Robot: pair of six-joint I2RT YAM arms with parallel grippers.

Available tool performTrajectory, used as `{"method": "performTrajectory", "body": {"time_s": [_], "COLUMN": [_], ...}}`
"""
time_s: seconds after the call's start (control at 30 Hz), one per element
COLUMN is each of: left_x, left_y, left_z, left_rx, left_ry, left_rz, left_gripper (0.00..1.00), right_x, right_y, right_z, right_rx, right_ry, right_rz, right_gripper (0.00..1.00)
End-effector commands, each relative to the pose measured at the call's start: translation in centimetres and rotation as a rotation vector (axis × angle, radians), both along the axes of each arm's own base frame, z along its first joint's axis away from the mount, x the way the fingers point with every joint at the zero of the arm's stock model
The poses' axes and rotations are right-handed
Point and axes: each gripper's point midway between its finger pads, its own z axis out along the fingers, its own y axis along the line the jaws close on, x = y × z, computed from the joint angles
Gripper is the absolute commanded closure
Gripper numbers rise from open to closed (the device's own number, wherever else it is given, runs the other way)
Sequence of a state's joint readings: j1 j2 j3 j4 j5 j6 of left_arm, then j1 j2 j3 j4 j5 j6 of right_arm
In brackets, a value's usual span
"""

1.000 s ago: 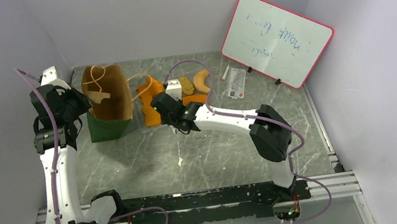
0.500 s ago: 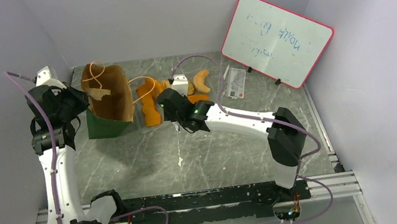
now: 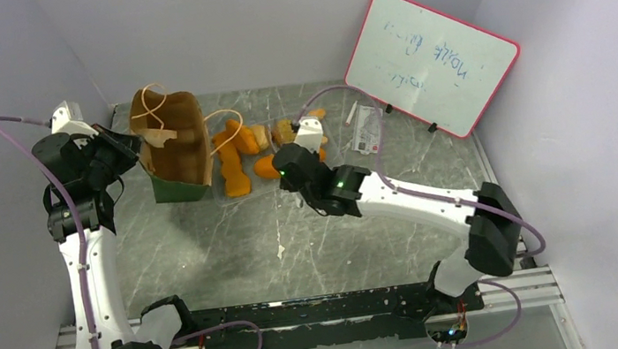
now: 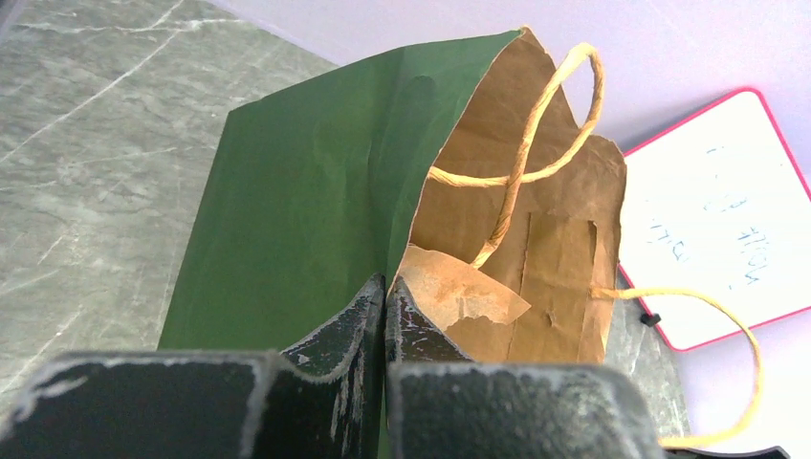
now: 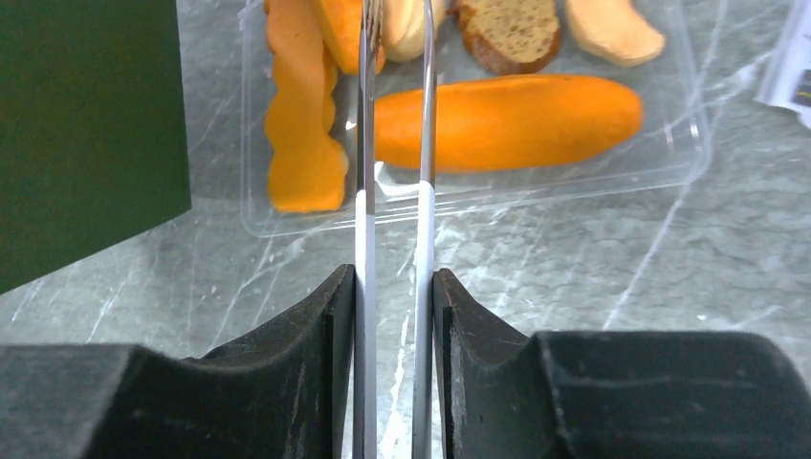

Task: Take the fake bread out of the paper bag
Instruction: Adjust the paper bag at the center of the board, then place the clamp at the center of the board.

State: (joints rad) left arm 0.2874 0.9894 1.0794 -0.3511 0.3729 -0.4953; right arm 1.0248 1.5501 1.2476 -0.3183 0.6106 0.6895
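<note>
The left pincer (image 4: 384,298) is pinched shut on the left rim of the open paper bag (image 4: 306,210). Just right, on the bench (image 5: 622,287), the fake bread (image 5: 507,110) lies in a clear tray (image 5: 690,161). The right pincer (image 5: 394,277), over the tray's near edge, stands narrow; I cannot tell whether it holds anything.

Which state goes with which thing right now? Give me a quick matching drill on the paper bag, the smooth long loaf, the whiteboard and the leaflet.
Things:
1. paper bag
2. long loaf
3. whiteboard
4. leaflet

States:
A. flat between the clear tray and the whiteboard
B. pinched at its rim by the left jaws
C. lying in the clear tray
D. pink-framed, at the right rear

Pairs: 1-B, 2-C, 3-D, 4-A
</note>
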Motion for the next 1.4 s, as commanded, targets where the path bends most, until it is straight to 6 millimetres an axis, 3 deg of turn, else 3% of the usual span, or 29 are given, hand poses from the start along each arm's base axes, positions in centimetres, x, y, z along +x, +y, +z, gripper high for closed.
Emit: {"method": "performTrajectory", "body": {"time_s": [0.0,0.1,0.27,0.43,0.6,0.73,1.0,1.37], "left_x": [0.0,0.0,0.0,0.0,0.0,0.0,-0.3,-0.4], "left_y": [-0.5,-0.7,-0.8,-0.9,-1.3,-1.3,-0.7,0.6], "left_z": [1.4,1.1,0.2,-0.7,-1.5,-1.7,-3.6,-5.5], "left_rx": [-0.021,-0.030,-0.052,-0.079,-0.152,-0.180,-0.195,-0.238], "left_ry": [-0.050,-0.049,-0.038,-0.030,-0.032,-0.034,-0.015,0.017], "left_rz": [-0.039,-0.047,-0.059,-0.069,-0.096,-0.100,-0.068,0.003], "left_gripper": [0.93,0.93,0.93,0.93,0.93,0.93,0.93,0.92], "right_x": [0.5,0.1,-0.1,-0.7,-1.7,-2.5,-4.0,-5.5], "right_y": [-3.4,-6.1,-11.4,-15.4,-17.9,-19.2,-20.0,-20.8], "right_z": [2.9,3.4,2.0,-0.7,-3.7,-6.4,-11.2,-14.7], "right_rx": [0.008,-0.004,-0.030,-0.065,-0.092,-0.114,-0.137,-0.153], "right_ry": [-0.105,-0.141,-0.130,-0.087,-0.036,0.004,0.073,0.135], "right_rz": [-0.107,-0.170,-0.281,-0.347,-0.388,-0.404,-0.398,-0.413], "right_gripper": [0.73,0.76,0.77,0.77,0.77,0.77,0.77,0.74]}}
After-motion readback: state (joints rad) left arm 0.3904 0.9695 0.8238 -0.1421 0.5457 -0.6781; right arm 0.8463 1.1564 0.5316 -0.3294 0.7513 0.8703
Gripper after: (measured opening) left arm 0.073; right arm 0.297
